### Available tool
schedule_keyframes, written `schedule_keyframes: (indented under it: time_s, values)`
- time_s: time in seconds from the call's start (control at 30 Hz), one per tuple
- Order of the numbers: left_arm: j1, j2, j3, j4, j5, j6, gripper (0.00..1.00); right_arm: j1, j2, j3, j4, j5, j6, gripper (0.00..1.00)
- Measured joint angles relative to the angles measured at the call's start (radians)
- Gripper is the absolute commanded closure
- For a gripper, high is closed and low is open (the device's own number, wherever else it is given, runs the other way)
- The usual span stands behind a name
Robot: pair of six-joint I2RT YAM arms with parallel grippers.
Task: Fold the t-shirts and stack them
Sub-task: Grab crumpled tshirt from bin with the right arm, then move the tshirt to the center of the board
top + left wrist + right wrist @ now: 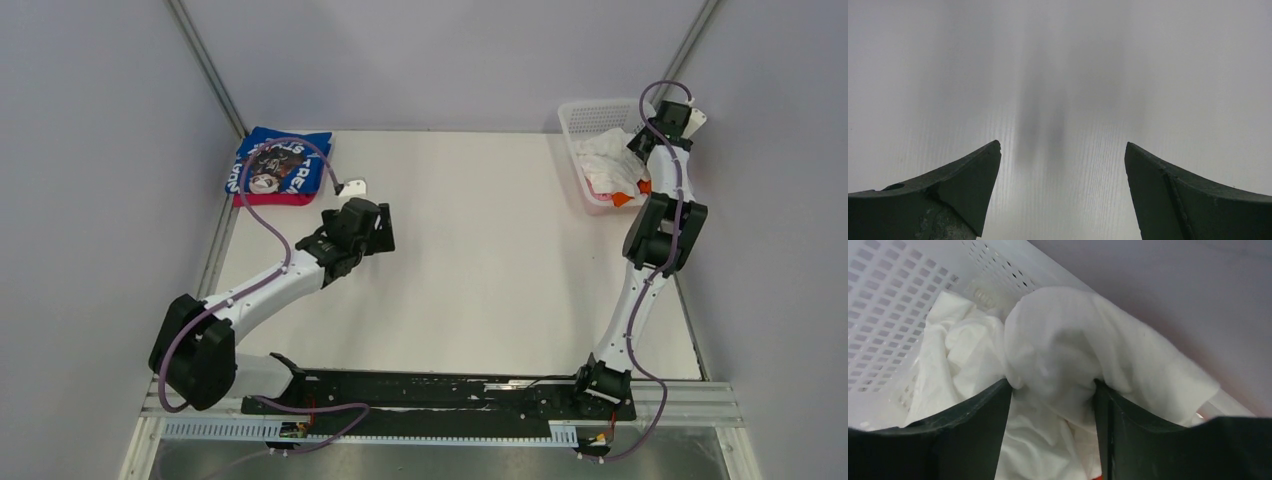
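Middle of counter (470, 270): flat and bare, lots of room to pass.
Far left corner: blue t-shirt (280, 165) on a magenta t-shirt (270, 200), beside the left wall (110, 160).
Left hand (1063, 150): fingers wide apart, only counter under them.
Far right: basket (590, 118) against the right wall (780, 150); white t-shirt (1058, 340) bunched between right hand (1053, 385) fingers.

Blue tee (280, 160), white lettering; magenta tee (270, 199); white tee (1063, 340); white basket (883, 295).

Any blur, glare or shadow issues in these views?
Top external: sharp, evenly lit, hardly any shadow. Left wrist: a smeary dark shadow on the table ahead of the open left gripper. Right wrist: the white t-shirt bright, nearly washed out, folds soft.
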Motion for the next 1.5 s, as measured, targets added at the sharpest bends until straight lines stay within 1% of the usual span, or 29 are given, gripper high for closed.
schedule_keyframes:
  time_s: [0.03,0.1,0.13,0.17,0.4,0.57,0.67,0.8,0.87,0.97,1.07,1.13,1.27,1.37,1.5]
  values:
    - [0.0,0.008,0.002,-0.001,0.002,-0.004,0.0,0.0,0.018,0.018,0.0,-0.001,-0.005,0.71]
    - [0.0,0.023,0.005,-0.002,0.008,-0.011,0.0,0.0,0.039,0.036,0.0,-0.008,-0.005,0.92]
    - [0.0,0.028,0.006,-0.003,0.012,-0.013,0.0,-0.002,0.043,0.039,-0.001,-0.016,-0.006,0.99]
    - [0.0,0.031,0.008,-0.004,0.015,-0.014,0.0,-0.002,0.045,0.039,-0.001,-0.027,-0.003,1.0]
    - [0.0,0.021,0.01,-0.005,0.022,-0.026,0.0,-0.008,0.003,0.031,0.009,-0.096,-0.002,1.0]
    - [0.0,-0.034,0.003,0.001,0.025,-0.033,0.0,-0.008,-0.162,-0.011,0.039,-0.162,-0.028,1.0]
    - [0.0,-0.078,-0.016,0.003,0.025,-0.035,0.0,-0.006,-0.294,-0.051,0.108,-0.209,-0.044,1.0]
    - [0.0,-0.117,-0.043,0.006,0.024,-0.037,0.0,-0.005,-0.463,-0.101,0.27,-0.264,-0.05,1.0]
    - [0.0,-0.134,-0.055,0.005,0.024,-0.037,0.0,-0.006,-0.511,-0.101,0.36,-0.294,-0.046,1.0]
    - [0.0,-0.161,-0.067,0.002,0.021,-0.037,0.0,-0.006,-0.528,-0.028,0.438,-0.361,-0.018,1.0]
    - [0.0,-0.196,-0.076,0.001,0.019,-0.037,0.0,-0.003,-0.51,0.077,0.435,-0.468,0.026,1.0]
    - [0.0,-0.217,-0.081,0.0,0.016,-0.038,0.0,0.011,-0.51,0.115,0.438,-0.55,0.048,1.0]
    - [0.0,-0.25,-0.093,-0.006,-0.004,-0.048,0.0,0.109,-0.561,0.093,0.426,-0.673,0.053,1.0]
    - [0.0,-0.262,-0.093,-0.022,-0.014,-0.06,0.0,0.263,-0.627,0.02,0.406,-0.736,-0.002,1.0]
    - [0.0,-0.286,-0.093,-0.08,-0.036,-0.086,0.0,0.459,-0.665,-0.005,0.354,-0.819,-0.064,1.0]
